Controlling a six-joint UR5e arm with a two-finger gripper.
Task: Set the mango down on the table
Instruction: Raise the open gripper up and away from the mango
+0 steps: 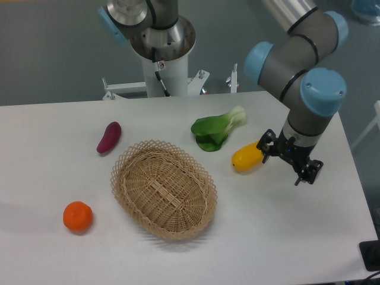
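Mango (246, 158): lay free on the table (53, 172), toward its right edge.
Gripper (289, 162): jaws apart, empty, just right of it.

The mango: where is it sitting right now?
In the camera view, the mango lies on the white table, right of the wicker basket, just below the bok choy, with the open gripper at its right end.
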